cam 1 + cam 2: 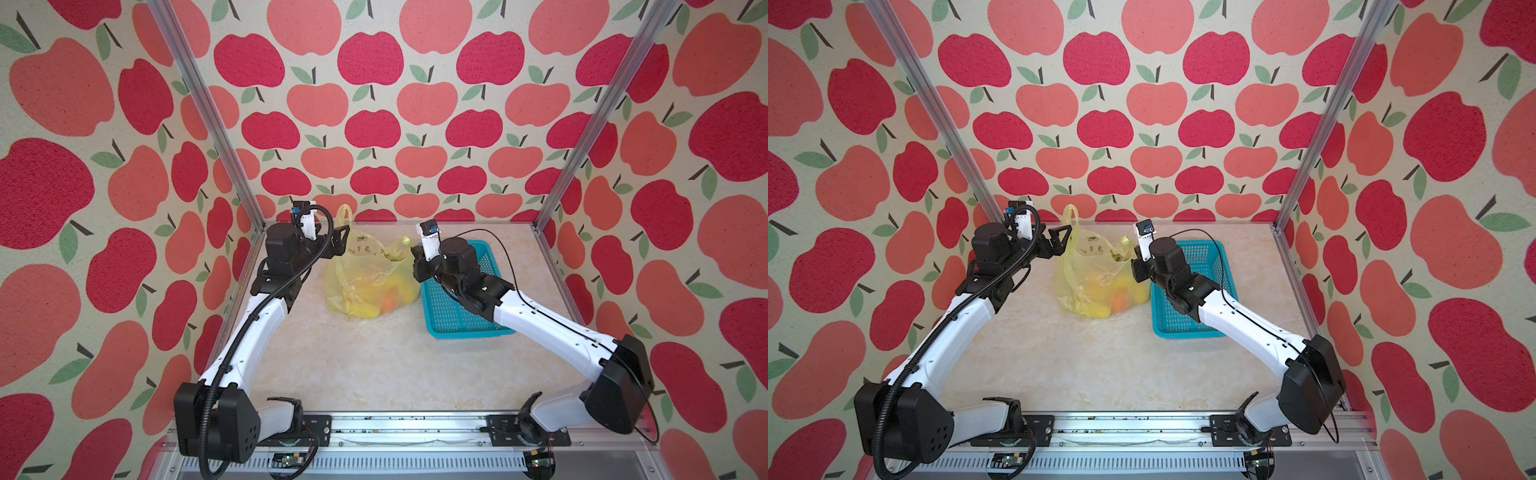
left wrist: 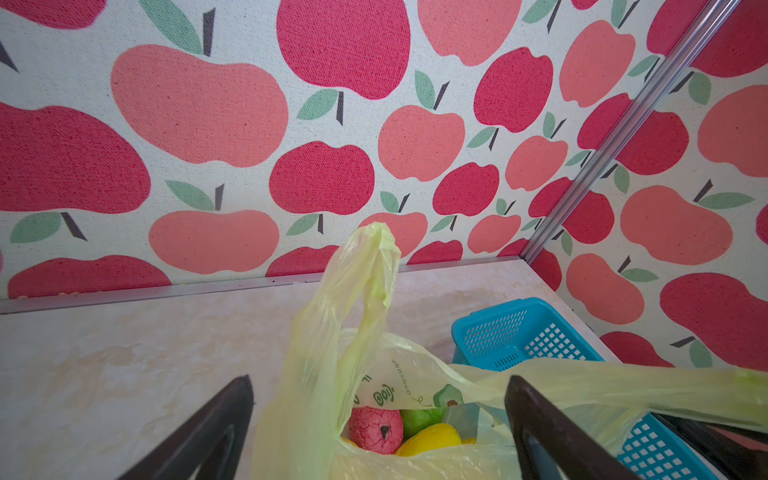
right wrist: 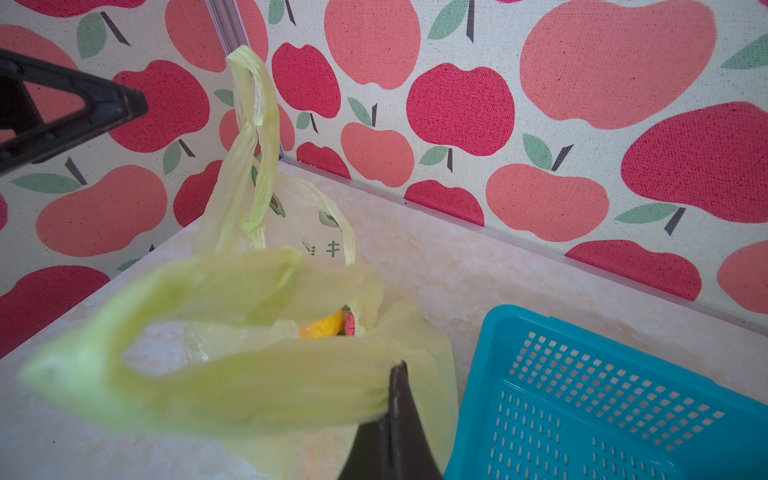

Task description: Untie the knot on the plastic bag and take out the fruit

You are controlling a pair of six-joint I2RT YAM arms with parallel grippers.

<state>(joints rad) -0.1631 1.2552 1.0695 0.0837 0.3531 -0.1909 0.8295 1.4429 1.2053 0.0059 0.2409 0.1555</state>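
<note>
The yellow-green plastic bag [image 1: 365,270] [image 1: 1092,274] stands on the table between my grippers with its mouth open. No knot shows: its two handle loops are apart. One loop [image 2: 376,257] [image 3: 253,108] stands upright by itself, beside my open left gripper [image 1: 341,241] [image 2: 380,379], whose fingers straddle the bag's mouth without touching the loop. My right gripper [image 1: 414,255] [image 3: 398,368] is shut on the other loop [image 3: 208,374] and holds it stretched sideways. Inside the bag lie fruit: a pink-red one [image 2: 376,428], a green one [image 2: 419,419], a yellow one [image 2: 430,442], and an orange one [image 1: 388,305].
A turquoise perforated basket [image 1: 469,332] [image 2: 498,316] [image 3: 540,328] sits just right of the bag, partly under my right arm. Apple-patterned walls and metal corner posts [image 1: 552,208] close in the back and sides. Bare marble tabletop [image 1: 374,365] lies in front of the bag.
</note>
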